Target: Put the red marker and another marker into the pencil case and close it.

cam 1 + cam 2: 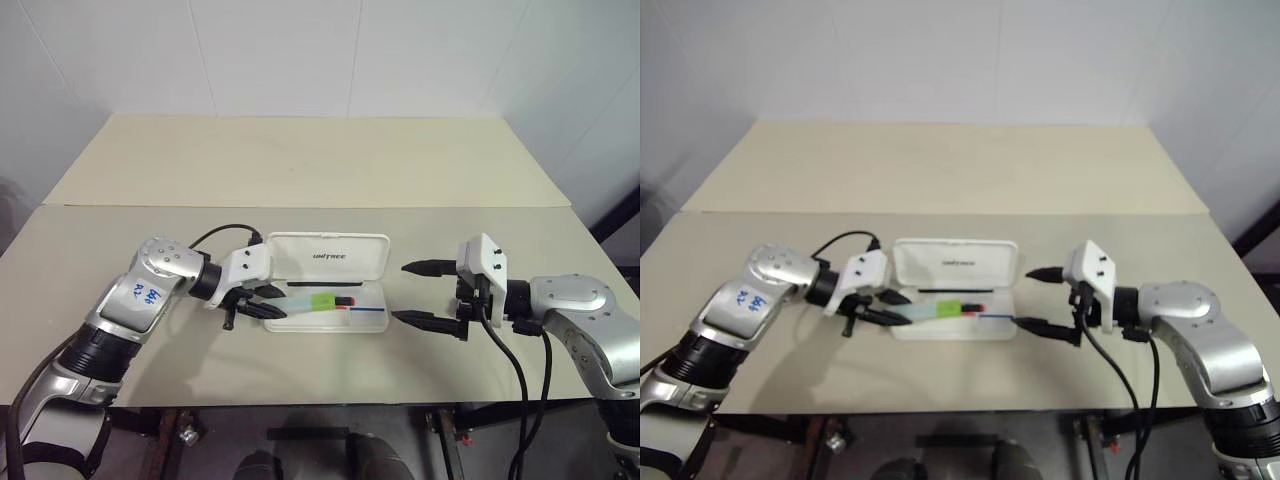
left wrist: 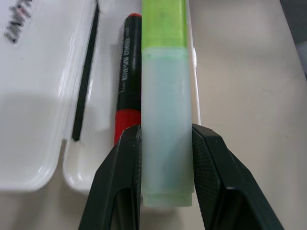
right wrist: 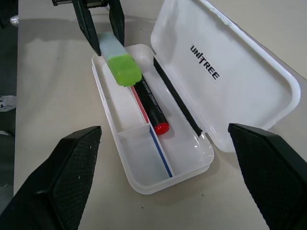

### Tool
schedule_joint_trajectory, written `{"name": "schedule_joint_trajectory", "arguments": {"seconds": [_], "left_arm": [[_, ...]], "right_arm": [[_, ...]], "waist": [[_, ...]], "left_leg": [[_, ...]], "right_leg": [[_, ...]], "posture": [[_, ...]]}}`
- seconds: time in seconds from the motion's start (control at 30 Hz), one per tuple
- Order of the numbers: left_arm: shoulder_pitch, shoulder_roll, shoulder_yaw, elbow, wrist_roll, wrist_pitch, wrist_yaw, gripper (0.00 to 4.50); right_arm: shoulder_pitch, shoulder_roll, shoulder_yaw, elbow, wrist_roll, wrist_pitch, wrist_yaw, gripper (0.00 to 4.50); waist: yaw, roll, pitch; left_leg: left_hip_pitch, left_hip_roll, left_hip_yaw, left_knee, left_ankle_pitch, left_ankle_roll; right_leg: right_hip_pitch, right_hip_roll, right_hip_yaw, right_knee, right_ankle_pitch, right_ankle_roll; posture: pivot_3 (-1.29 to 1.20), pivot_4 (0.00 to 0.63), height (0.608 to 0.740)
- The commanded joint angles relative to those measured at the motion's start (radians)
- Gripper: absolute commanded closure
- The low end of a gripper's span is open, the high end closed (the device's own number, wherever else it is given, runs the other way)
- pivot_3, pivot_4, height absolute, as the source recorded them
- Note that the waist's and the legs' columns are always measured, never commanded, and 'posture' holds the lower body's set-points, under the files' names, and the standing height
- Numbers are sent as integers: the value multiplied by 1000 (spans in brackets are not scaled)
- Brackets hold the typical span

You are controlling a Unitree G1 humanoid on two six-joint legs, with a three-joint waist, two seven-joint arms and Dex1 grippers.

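Over the open pencil case point(image 1: 371, 318), left pincer point(image 1: 262, 303) grips another marker point(image 1: 318, 302) (red marker point(image 3: 152, 107) inside); right pincer point(image 1: 418, 293) gapes.

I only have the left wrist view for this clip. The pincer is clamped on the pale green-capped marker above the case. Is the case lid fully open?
Observer: Yes. The lid stands open behind the tray of the pencil case.
Operator: Where is the other arm?
Observer: The right pincer hangs beside the case's right end with its jaws wide apart, holding nothing.
Operator: Is the green-capped marker resting in the tray?
Observer: Not yet. The left pincer holds the green-capped marker tilted, cap end over the tray, above the red marker lying inside.
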State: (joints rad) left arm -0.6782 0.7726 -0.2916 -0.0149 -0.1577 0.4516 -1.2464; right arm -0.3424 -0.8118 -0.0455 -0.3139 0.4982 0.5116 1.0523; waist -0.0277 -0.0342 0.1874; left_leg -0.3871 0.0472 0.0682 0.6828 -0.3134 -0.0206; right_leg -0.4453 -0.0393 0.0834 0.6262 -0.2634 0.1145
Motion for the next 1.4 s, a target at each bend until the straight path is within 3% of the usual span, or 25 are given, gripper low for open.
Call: {"name": "schedule_joint_trajectory", "arguments": {"seconds": [0.03,0.7,1.07,1.27,1.4], "left_arm": [[-28,-7,-2,8,11,-3,-10,3444],[-42,-63,-39,50,53,0,-13,3444],[-59,-91,-29,44,39,1,-22,26],[-57,-110,56,-1,-36,-8,-11,26],[-7,-83,162,-52,-142,-38,-53,26]], "right_arm": [[1,2,-31,-45,24,3,-17,0],[9,21,-25,-67,41,7,-66,0],[0,34,-18,-67,36,3,-77,0],[-10,43,-28,-68,54,58,-119,0],[-27,16,-42,-81,57,205,-212,0]], "waist": [[-1,0,0],[0,0,0],[0,0,0],[0,0,0],[-1,0,0]], "left_leg": [[0,0,0,0,0,0],[0,0,0,0,0,0],[0,0,0,0,0,0],[0,0,0,0,0,0],[0,0,0,0,0,0]], "right_leg": [[0,0,0,0,0,0],[0,0,1,0,0,1],[0,0,1,0,0,1],[0,0,1,0,0,1],[0,0,1,0,0,1]], "posture": [[0,150,740],[0,150,740],[0,150,740],[0,150,740],[0,150,740]]}}
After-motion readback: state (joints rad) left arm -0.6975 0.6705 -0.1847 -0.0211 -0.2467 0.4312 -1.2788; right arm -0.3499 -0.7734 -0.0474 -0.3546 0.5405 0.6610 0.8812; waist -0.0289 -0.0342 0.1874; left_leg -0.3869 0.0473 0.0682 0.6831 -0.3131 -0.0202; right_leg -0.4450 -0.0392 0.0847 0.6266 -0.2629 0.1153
